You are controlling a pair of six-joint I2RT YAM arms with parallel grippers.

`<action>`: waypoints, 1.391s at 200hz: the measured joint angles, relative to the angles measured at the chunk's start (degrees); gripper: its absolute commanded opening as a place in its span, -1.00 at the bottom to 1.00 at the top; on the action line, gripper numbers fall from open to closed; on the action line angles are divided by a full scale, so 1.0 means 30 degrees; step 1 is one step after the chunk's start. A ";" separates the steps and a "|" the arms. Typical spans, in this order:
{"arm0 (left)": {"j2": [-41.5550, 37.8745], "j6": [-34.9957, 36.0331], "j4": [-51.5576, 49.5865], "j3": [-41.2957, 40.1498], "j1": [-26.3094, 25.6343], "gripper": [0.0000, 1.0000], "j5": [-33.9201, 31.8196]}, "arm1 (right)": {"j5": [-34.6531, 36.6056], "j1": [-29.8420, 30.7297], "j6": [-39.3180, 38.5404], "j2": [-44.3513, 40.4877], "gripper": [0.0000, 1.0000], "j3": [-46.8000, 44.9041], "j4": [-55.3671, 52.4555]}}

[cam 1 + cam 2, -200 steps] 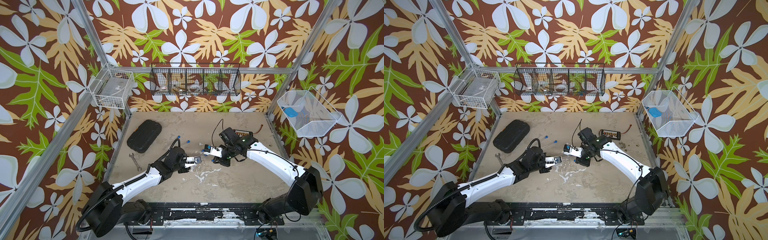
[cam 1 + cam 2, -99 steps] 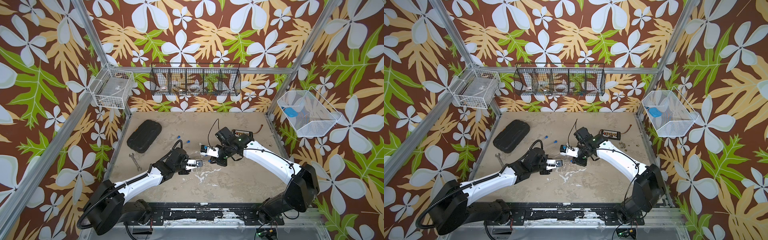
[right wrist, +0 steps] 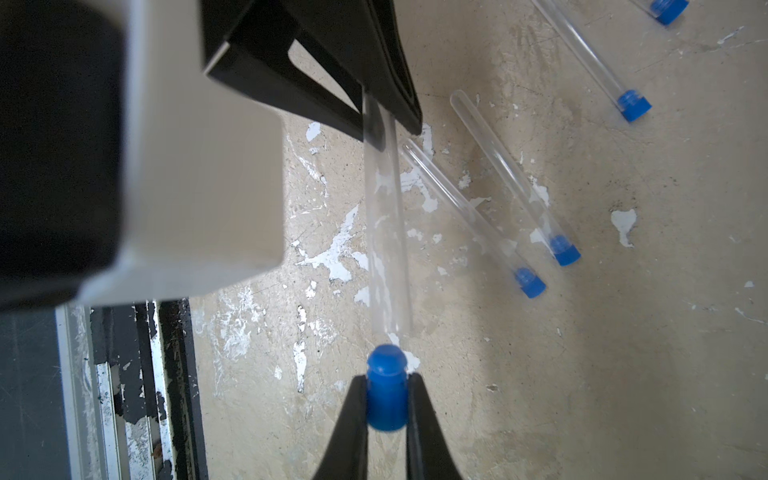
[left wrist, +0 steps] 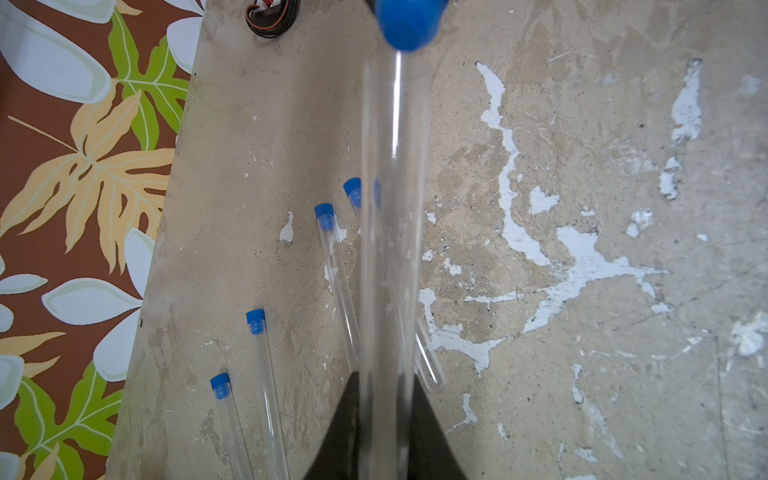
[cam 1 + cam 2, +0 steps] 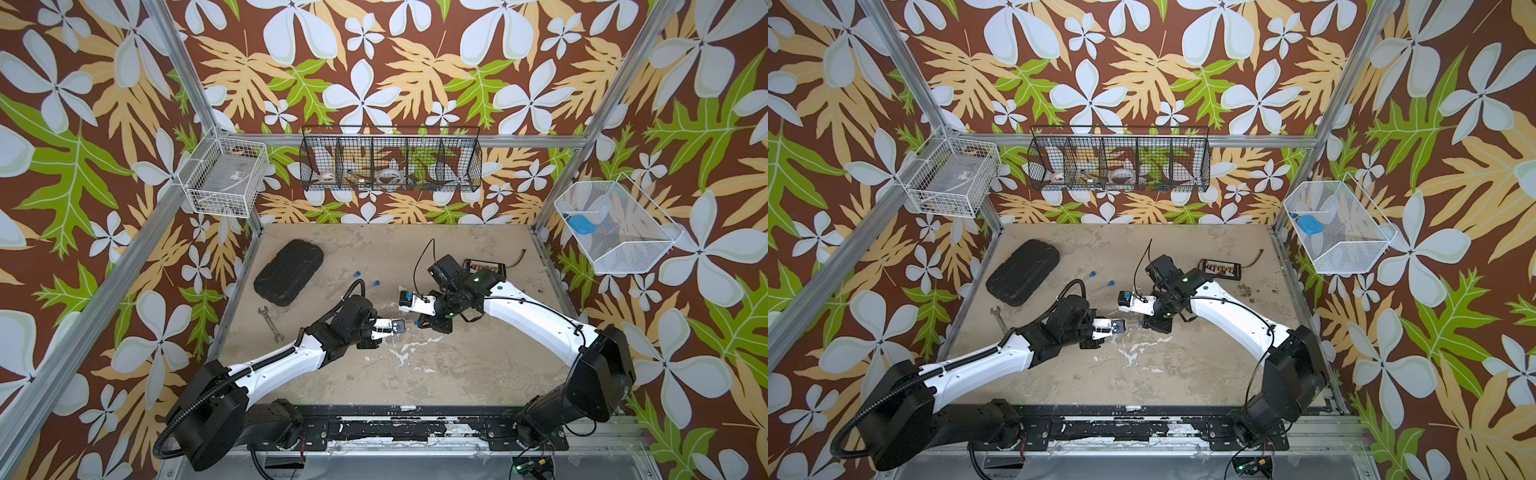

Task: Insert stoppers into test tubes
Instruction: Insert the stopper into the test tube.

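Note:
My left gripper (image 4: 386, 388) is shut on a clear test tube (image 4: 392, 232) near its closed end, above the table. The tube's open mouth points at my right gripper (image 3: 387, 380), which is shut on a blue stopper (image 3: 386, 409). The stopper's rounded end sits right at the mouth of the held tube (image 3: 386, 249); I cannot tell if they touch. In both top views the two grippers meet mid-table, left (image 5: 376, 338) and right (image 5: 419, 322). Several test tubes with stoppers in them lie on the table (image 4: 324, 214) (image 4: 255, 321) (image 3: 530, 284) (image 3: 563, 251).
A black case (image 5: 289, 272) and a grey wrench (image 5: 270, 324) lie at the left of the table. A small circuit board with wires (image 5: 484, 264) lies at the back right. Wire baskets hang on the walls; the right one (image 5: 623, 257) holds a flat light-blue object (image 5: 579, 224).
My right gripper has carried the stopper leftward, up to the mouth of the held tube. The left gripper has shifted only slightly, to the right and down in the picture.

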 measured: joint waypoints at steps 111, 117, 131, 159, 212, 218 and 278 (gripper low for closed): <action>-0.0117 0.0015 -0.0022 -0.0036 -0.0015 -1.00 0.0087 | 0.0007 0.0124 0.0080 0.0291 -0.74 0.0255 0.0066; -0.0117 0.0022 -0.0058 -0.0036 -0.0015 -1.00 0.0087 | 0.0015 0.0146 0.0080 0.0328 -0.74 0.0255 0.0066; -0.0117 0.0044 -0.0168 -0.0036 -0.0051 -1.00 0.0102 | 0.0029 0.0262 0.0080 0.0437 -0.74 0.0335 0.0058; -0.0284 0.0211 -0.0342 -0.0029 -0.0211 -1.00 -0.0080 | 0.0233 0.0532 0.0044 0.0699 -0.77 0.0641 -0.0146; -0.0838 0.1639 -0.1158 0.0204 -0.1115 -1.00 -0.1610 | 0.0182 0.0896 -0.0007 0.1486 -0.94 0.1763 -0.1464; -0.0925 0.1836 -0.1166 0.0197 -0.1246 -1.00 -0.1865 | 0.0044 0.0889 0.0022 0.1617 -0.95 0.1960 -0.1683; -0.2696 0.3410 -0.0284 -0.1071 -0.2237 -1.00 -0.3796 | -0.2025 0.0874 0.1508 0.2790 -1.00 0.3592 -0.3410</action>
